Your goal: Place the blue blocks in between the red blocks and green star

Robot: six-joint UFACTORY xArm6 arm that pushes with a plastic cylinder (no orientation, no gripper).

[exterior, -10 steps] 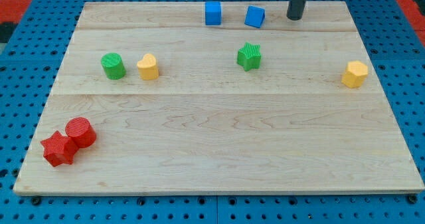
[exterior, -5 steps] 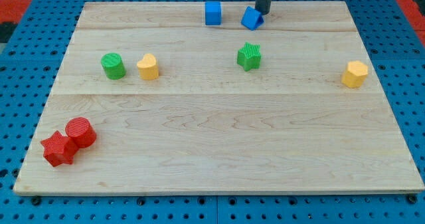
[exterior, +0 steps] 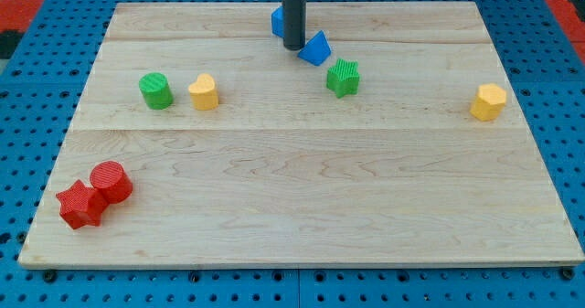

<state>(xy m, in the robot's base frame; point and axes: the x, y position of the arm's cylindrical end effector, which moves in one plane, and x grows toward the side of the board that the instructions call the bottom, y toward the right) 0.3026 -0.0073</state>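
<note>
My tip (exterior: 293, 46) stands near the board's top middle, between two blue blocks. One blue block (exterior: 278, 20) is partly hidden behind the rod on its left. The other blue block (exterior: 315, 48) lies just right of the tip, touching it or nearly so. The green star (exterior: 343, 78) sits just below and right of that block. The red cylinder (exterior: 111, 180) and red star (exterior: 80, 205) touch each other at the bottom left.
A green cylinder (exterior: 155, 90) and a yellow block (exterior: 204, 92) sit side by side at the left. Another yellow block (exterior: 488, 101) is at the right edge. The wooden board (exterior: 302, 189) lies on a blue pegboard.
The rod swept left along the top edge. It pushed the right blue block left and down toward the green star, and now covers part of the left blue block.
</note>
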